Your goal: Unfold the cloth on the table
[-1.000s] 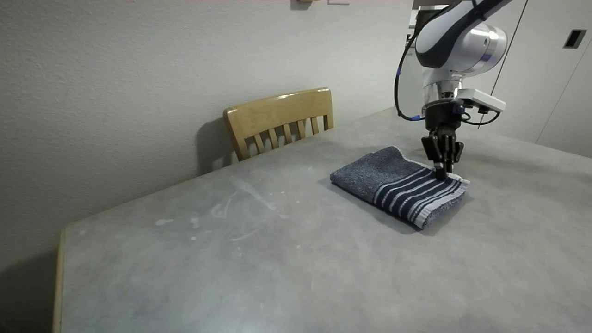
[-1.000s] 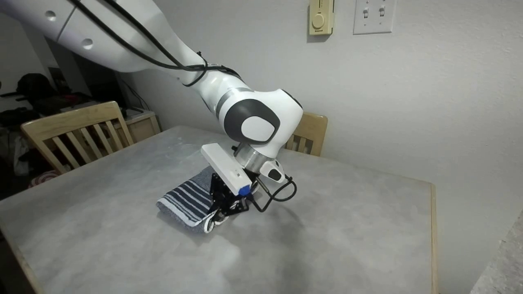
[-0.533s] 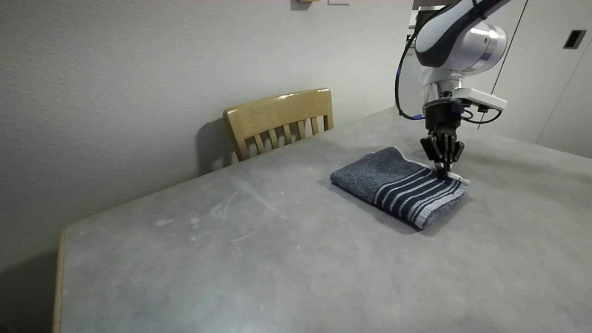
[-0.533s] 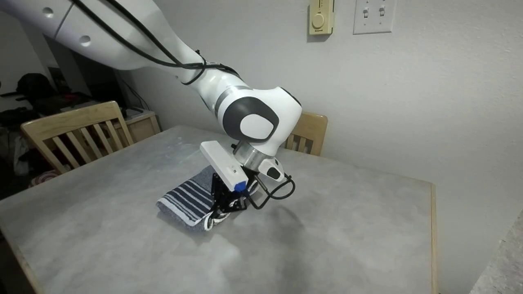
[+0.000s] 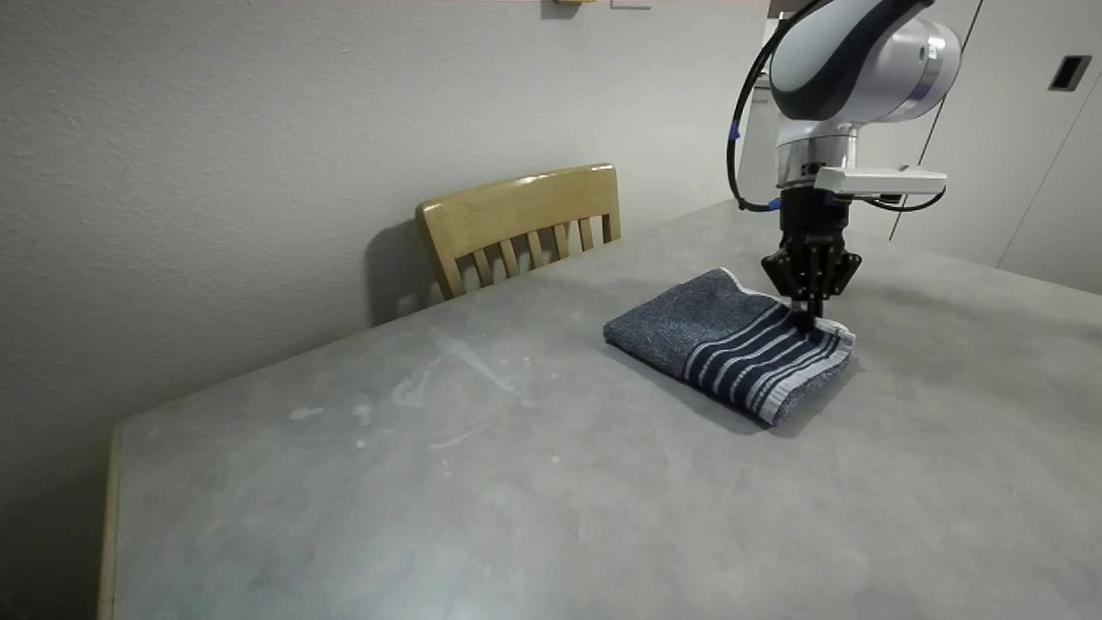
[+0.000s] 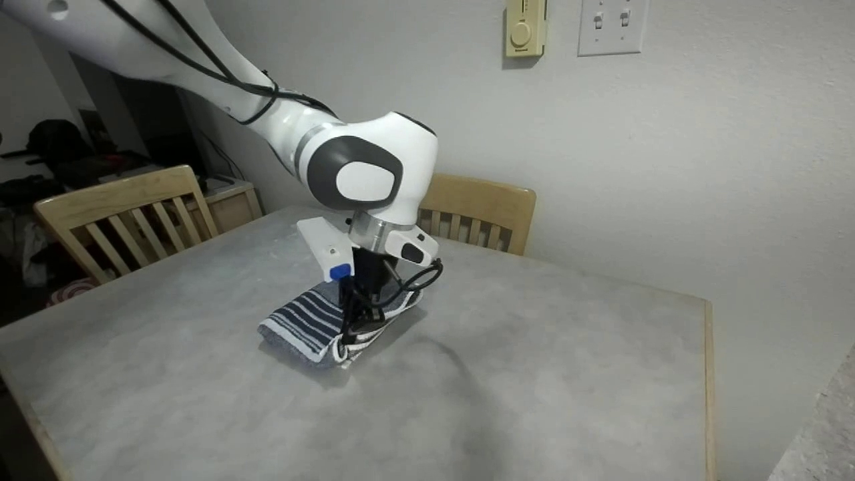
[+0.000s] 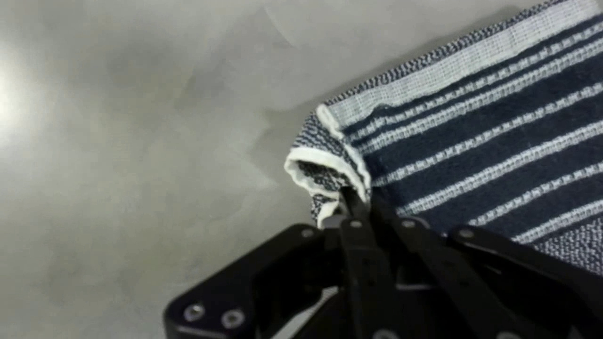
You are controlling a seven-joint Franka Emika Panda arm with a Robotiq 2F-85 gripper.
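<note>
In the wrist view, the gripper, lower centre, pinches the cloth by its edge, hiding the nipped part. The cloth runs off at right.

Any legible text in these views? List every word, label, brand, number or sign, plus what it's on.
None that reads clearly in any view.
Beige wall box: tiny dark marking near its bottom edge, too small to read.
White camera housing: small dark spot; can't tell if it's lettering.
Switch plate: no lettering visible.
Cloth: stripes only, no tag or print on the part that shows.
</note>
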